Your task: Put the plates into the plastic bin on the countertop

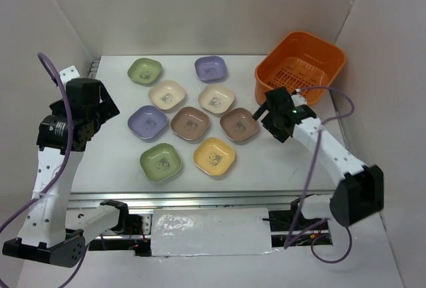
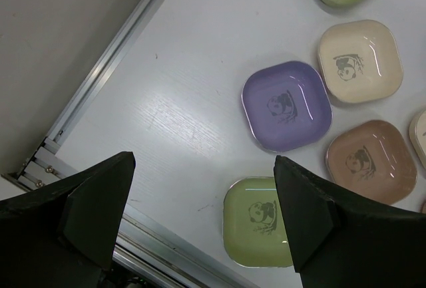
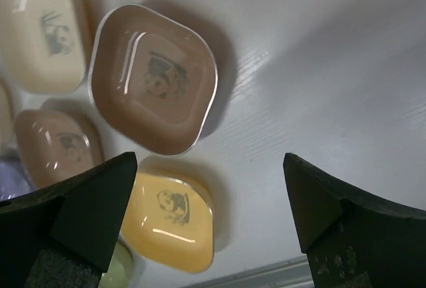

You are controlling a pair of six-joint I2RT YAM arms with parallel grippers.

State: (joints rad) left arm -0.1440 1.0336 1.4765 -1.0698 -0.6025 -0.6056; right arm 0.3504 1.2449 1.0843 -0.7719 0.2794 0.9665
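Observation:
Several small plates lie on the white countertop (image 1: 113, 155): green (image 1: 144, 70), lilac (image 1: 210, 68), two cream (image 1: 167, 94) (image 1: 216, 98), lilac (image 1: 147, 122), two brown (image 1: 190, 123) (image 1: 239, 124), green (image 1: 160, 161), yellow (image 1: 213, 156). The orange plastic bin (image 1: 301, 67) stands at the back right with no plates showing in it. My left gripper (image 1: 103, 105) is open and empty, above the counter left of the lilac plate (image 2: 286, 105) and the near green plate (image 2: 259, 221). My right gripper (image 1: 266, 112) is open and empty, above the counter just right of the brown plate (image 3: 153, 78) and the yellow plate (image 3: 173, 221).
A metal rail (image 1: 200, 197) runs along the counter's front edge and another rail (image 2: 106, 62) along its left side. White walls close in the back and both sides. The bin's rim is close behind my right wrist. Purple cables hang from both arms.

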